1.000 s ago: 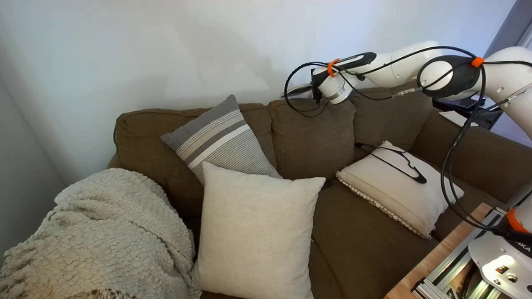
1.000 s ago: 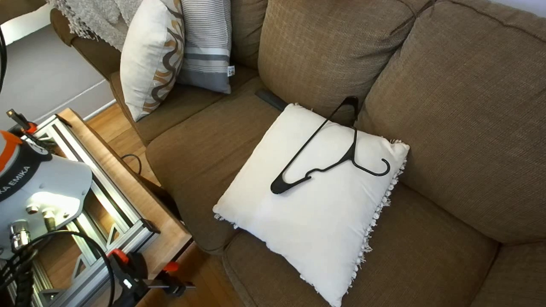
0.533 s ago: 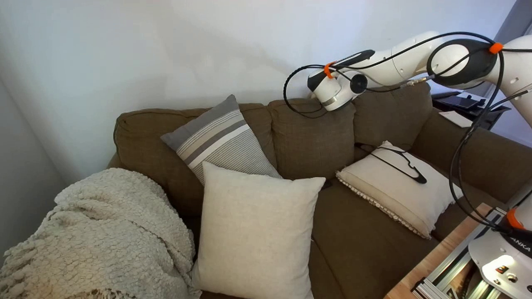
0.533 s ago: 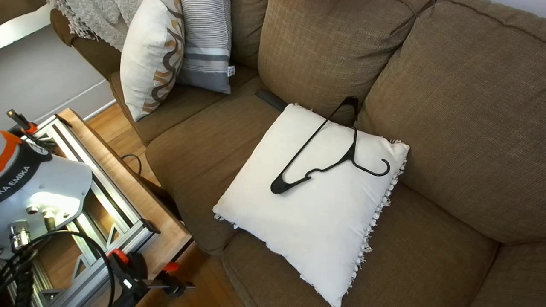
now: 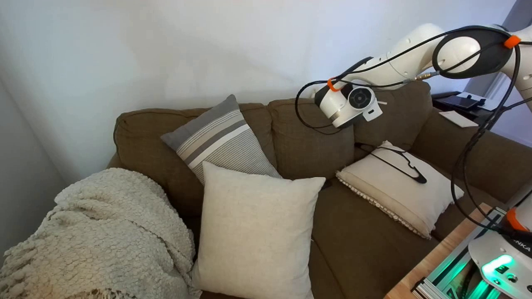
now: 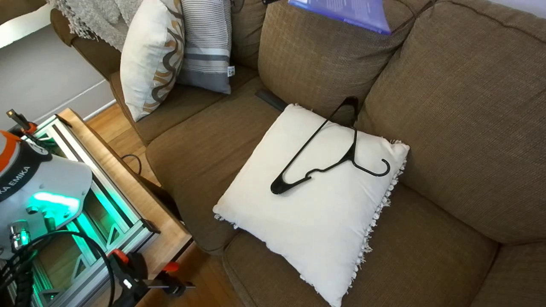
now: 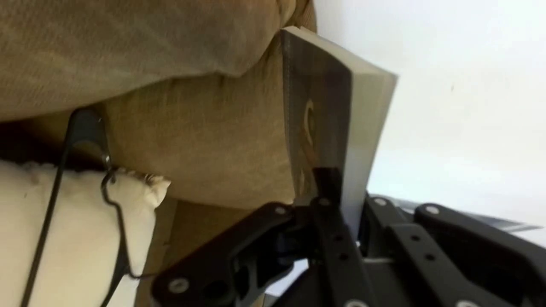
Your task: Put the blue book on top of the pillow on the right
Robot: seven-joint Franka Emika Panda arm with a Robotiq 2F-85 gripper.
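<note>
Gripper [image 7: 349, 192]: pinched on one end of the blue book [image 6: 352, 12], the hold looks decent to us.
Blue book: just came into the top of an exterior view; half a second ago we couldn't see it there. It's up in the air, so we'd call this mid-carry.
Black hanger [image 6: 350, 152]: hasn't budged, sprawled over the fringed white pillow [image 6: 315, 217]. Might leave our book sitting crooked.
Fringed white pillow: same spot on the sofa seat [image 6: 192, 145], book not on it yet. We'd guess lowering, then letting go, comes next.
Base light [image 6: 56, 199]: went from white to green; no clue why.
</note>
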